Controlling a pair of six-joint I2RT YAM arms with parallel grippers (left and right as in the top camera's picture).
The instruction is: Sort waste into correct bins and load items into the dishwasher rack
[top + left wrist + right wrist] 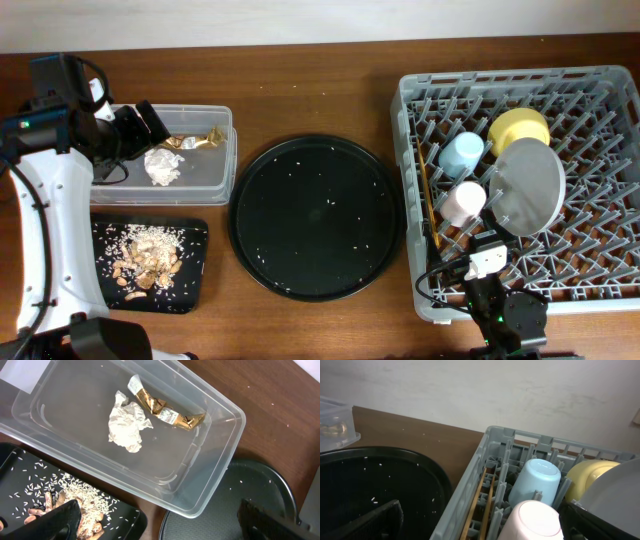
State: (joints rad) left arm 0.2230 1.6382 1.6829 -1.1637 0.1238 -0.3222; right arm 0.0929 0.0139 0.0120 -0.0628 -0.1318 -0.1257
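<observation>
While the left gripper [165, 520] hangs spread wide above the tub [200, 490], the paper ball [127, 427] and wrapper [165, 410] lie just beside each other inside it. The wrapper's print is too small to read. Scraps [145, 255] lie in the black tray [195, 235]. The blue cup [461, 153], pink cup [462, 202], bowl [518, 128] and plate [528, 185] sit in the rack [600, 260], with the right gripper [485, 522], also spread, at its edge.
</observation>
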